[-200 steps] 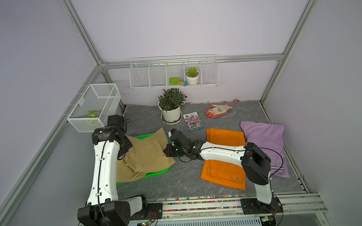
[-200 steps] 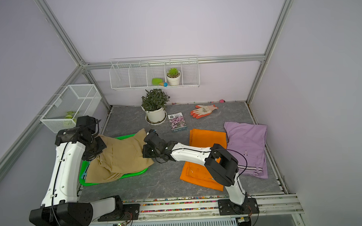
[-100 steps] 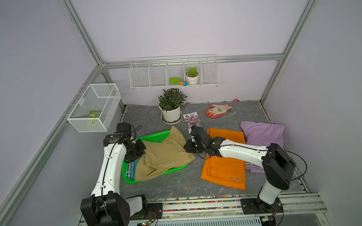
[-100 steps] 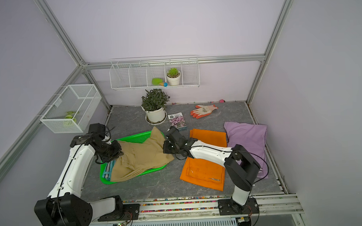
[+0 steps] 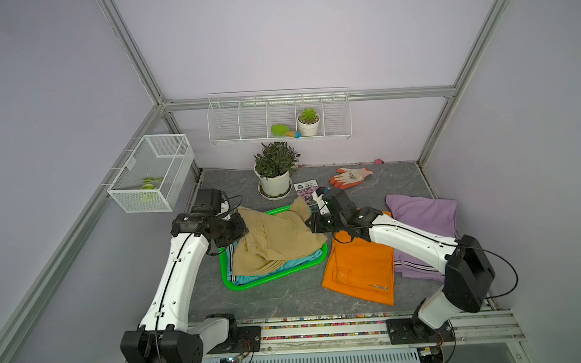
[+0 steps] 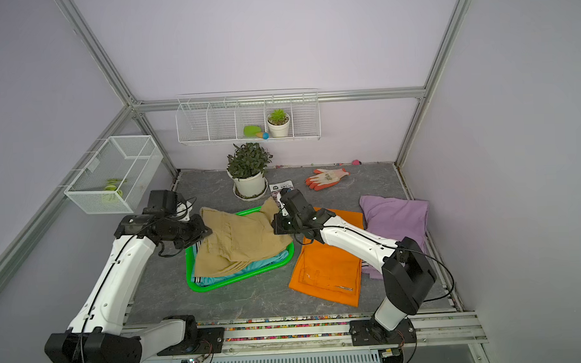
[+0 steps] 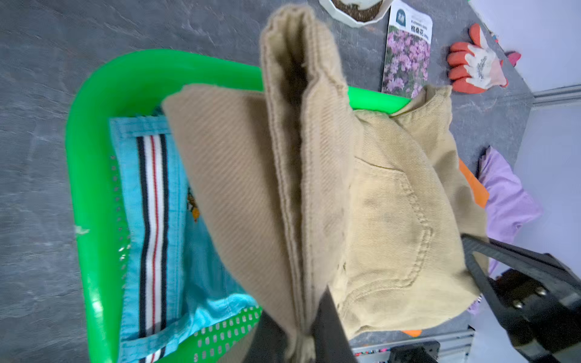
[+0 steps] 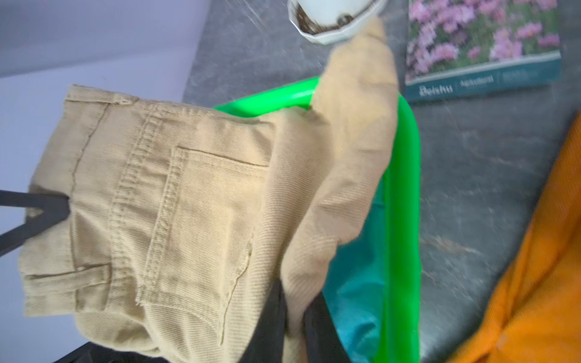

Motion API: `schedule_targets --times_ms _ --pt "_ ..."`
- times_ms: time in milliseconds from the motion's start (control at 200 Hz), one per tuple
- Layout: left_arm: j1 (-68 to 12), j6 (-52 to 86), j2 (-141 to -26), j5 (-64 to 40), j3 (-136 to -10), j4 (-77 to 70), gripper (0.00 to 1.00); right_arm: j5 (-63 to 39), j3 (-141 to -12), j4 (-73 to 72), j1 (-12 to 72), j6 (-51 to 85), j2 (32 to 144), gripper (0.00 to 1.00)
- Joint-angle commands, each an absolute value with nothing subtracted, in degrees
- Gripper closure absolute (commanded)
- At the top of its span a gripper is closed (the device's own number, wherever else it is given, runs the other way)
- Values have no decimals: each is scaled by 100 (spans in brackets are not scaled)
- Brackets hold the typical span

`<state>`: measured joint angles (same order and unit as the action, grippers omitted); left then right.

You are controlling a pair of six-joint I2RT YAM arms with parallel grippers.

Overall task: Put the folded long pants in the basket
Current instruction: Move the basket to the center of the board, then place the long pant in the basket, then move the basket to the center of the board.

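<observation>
Grey desk [image 5: 286, 302]. Khaki pants [image 5: 278, 239]: left gripper [image 5: 242, 228] and right gripper [image 5: 312, 225] each clenched on an end, above green basket [image 5: 253, 286]. Lower level, tuck overhang, release together.

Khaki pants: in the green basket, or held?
Held: left gripper and right gripper are both shut on the khaki pants, which sag over the teal pants in the basket, one corner past its rim.

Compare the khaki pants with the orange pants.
The khaki pants drape rumpled over the green basket; the orange pants lie flat on the table. The khaki pants are pinched by the left claw and right claw; the orange pants are ungripped. Both are folded cloth trousers.
</observation>
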<state>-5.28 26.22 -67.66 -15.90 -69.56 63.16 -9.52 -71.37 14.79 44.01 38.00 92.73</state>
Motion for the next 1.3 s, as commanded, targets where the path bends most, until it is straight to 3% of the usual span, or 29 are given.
schedule_targets --times_ms 0,260,740,790,915,985,1155,1295 --pt "-471 2649 -6686 -939 -6863 6332 100 -1105 -7262 818 4489 3496 9437 100" --pt "-391 2949 -7329 -336 -6116 6518 100 -1207 -7227 1354 4544 3738 10467 100" --pt "-387 2979 -7916 -122 -6093 6590 100 -870 -7242 1620 4543 3650 10447 100" --pt "-382 2979 -7893 45 -6232 6756 91 -870 -7313 1666 4543 3554 10393 100" --pt "-369 2962 -7813 298 -6602 7054 59 -811 -7536 1951 4522 3115 10098 60" --pt "-360 2972 -7740 383 -6845 7188 44 -736 -7620 2183 4463 2882 9848 46" --pt "-360 2980 -7468 457 -7439 7453 37 -446 -7382 2704 4229 2682 9223 31" --pt "-360 2569 -7111 -1312 -7207 6778 36 -426 -7075 2889 4191 2480 9251 22"
